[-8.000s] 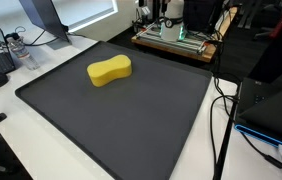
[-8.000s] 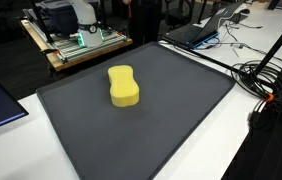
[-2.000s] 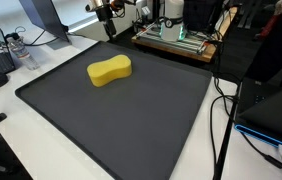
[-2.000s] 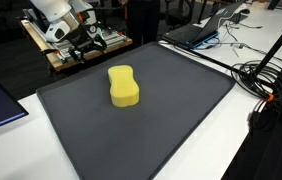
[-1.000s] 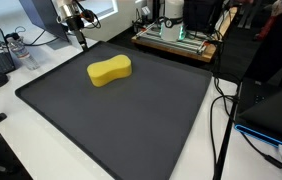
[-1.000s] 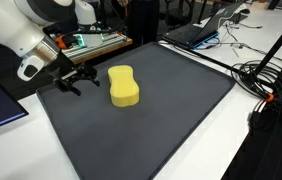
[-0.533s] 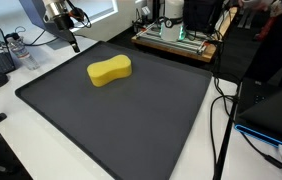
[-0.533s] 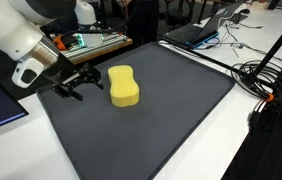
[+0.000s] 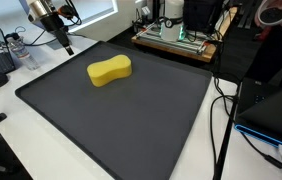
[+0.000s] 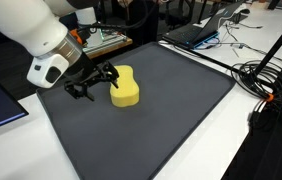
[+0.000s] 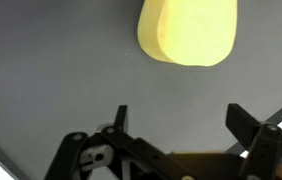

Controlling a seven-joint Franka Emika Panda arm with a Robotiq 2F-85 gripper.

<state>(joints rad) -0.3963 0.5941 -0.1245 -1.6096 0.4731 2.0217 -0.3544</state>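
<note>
- Gripper (image 10: pixel 94 84) hovers low over the black mat (image 10: pixel 166 115), its fingers spread apart and holding nothing.
- Yellow sponge (image 11: pixel 188 30) lies just ahead of it, untouched.

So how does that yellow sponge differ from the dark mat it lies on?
The sponge is bright yellow; the mat is dark grey. The sponge is small and thick, with a pinched waist like a peanut; the mat is far broader, thin and roughly rectangular. The sponge takes up only a small patch near one end of the mat, which is otherwise bare. Both lie flat, are one plain colour, and have rounded corners.
</note>
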